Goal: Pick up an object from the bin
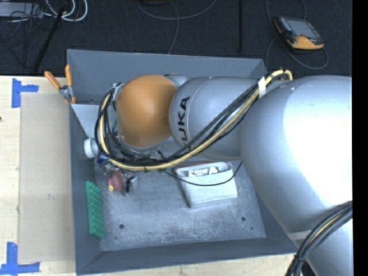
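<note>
At the left side of the bin (172,234), about midway along its left wall: the end effector (122,180), low under the arm's orange wrist cover (144,111) and looped cables (106,131). Whether it stands apart or together I cannot tell from my screen. Item one: a small dull-red thing (115,181) on the floor at the end effector's tip, touching it or just beside it, I cannot say which; I judge it the likeliest pick. Item two: a green ridged strip (95,209), lengthwise along the left wall toward the lower left corner, near the red thing. Item three: a white round piece (90,148) against the left wall, beyond the red thing; bin item or robot part, unclear. Item four: a pale flat box (210,188) with a label, mid-floor, partly under the arm, well apart from the end effector. Handling note, my own judgement: I would centre on the red thing, go straight down, stay off the left wall and the green strip, close gently since so small a piece may slip sideways, then lift vertically with the cables kept off the rim.
</note>
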